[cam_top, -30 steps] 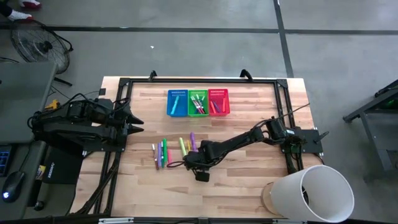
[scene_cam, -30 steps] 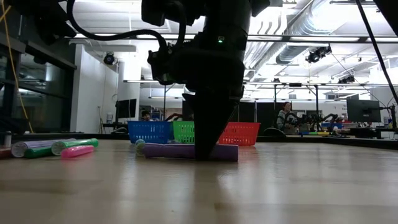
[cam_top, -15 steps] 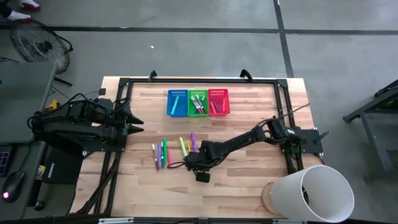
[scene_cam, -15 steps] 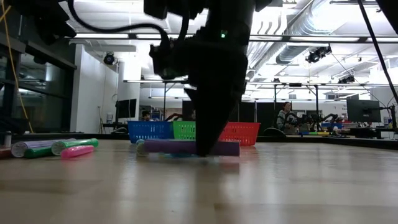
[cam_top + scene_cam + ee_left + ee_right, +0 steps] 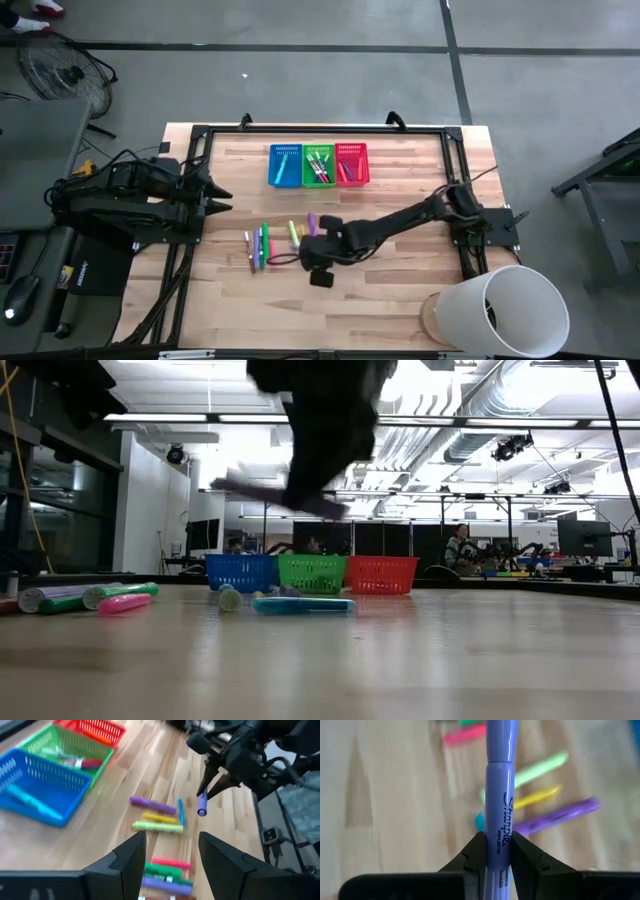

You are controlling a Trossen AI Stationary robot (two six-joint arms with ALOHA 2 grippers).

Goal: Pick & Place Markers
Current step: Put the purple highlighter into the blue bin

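The right gripper [image 5: 312, 247] has risen off the table [image 5: 400, 300] with a purple marker [image 5: 499, 795]: a second ago its fingers stood on the wood around that marker, and now the low view shows the marker [image 5: 275, 497] held tilted in the air above the basket tops. The fingers [image 5: 473, 854] are clenched on the lower part of the marker's barrel, which juts forward past them. A light-blue marker [image 5: 302, 605] that the gripper hid before now lies uncovered on the table in front of the baskets.

The left gripper [image 5: 170, 857] waits at the table's left edge, its fingers spread apart and holding nothing.

Three mesh baskets stand in a row at the far side: a blue basket [image 5: 285, 166], a green basket [image 5: 318, 165] and a red basket [image 5: 352, 164], each with markers inside; how many cannot be told.

The loose markers [image 5: 258, 245] lie in two groups at mid-table. The left wrist view shows four in the nearer group by the gripper: purple, yellow, light green and light blue. The other group is partly hidden, so its count is unclear.
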